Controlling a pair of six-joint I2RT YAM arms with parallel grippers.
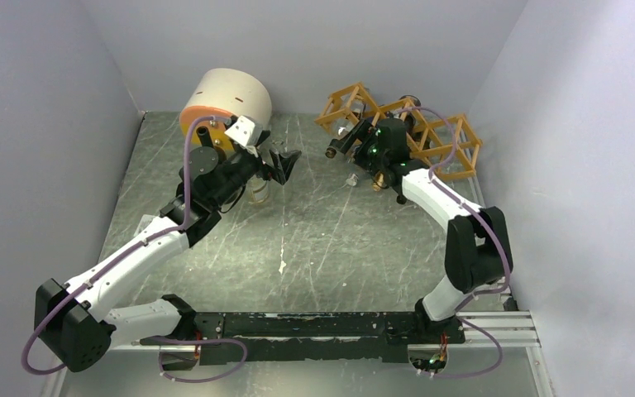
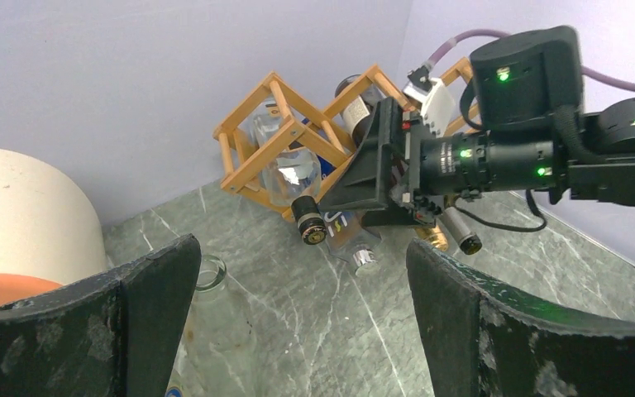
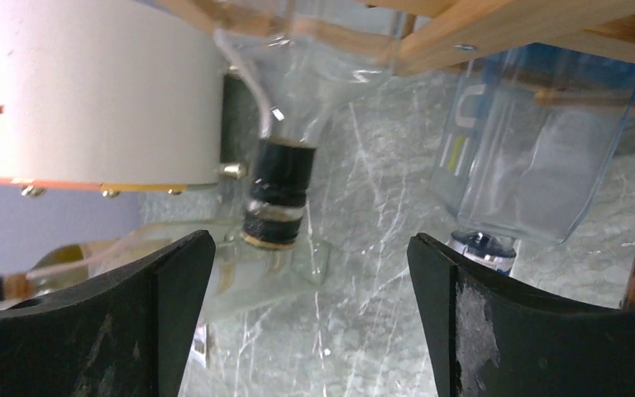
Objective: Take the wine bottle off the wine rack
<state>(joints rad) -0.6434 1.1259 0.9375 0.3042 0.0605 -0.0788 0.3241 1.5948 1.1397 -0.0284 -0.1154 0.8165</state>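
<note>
Two arms are seen reaching over a grey marbled worktop (image 1: 322,240). The wine rack (image 1: 451,147) is noted at the far right corner, close to the back wall. A clear wine bottle (image 2: 293,178) is lodged in its leftmost cell, tilted down, with its black-capped neck sticking out of the cell towards the worktop.

The right gripper (image 3: 310,240) is held low at the front of the rack, its fingers spread apart. The capped neck is seen just ahead of the fingertips and in line with the gap, untouched by either one. A square clear bottle with a silver cap (image 3: 513,157) is observed in the neighbouring cell, mouth downward.

The left gripper (image 2: 302,242) is positioned well apart from the rack, near a cream and orange cylinder (image 1: 227,99) at the far left. Its fingers are spread wide and nothing is held. A clear glass bottle (image 2: 215,306) is seen standing on the worktop just below it.
</note>
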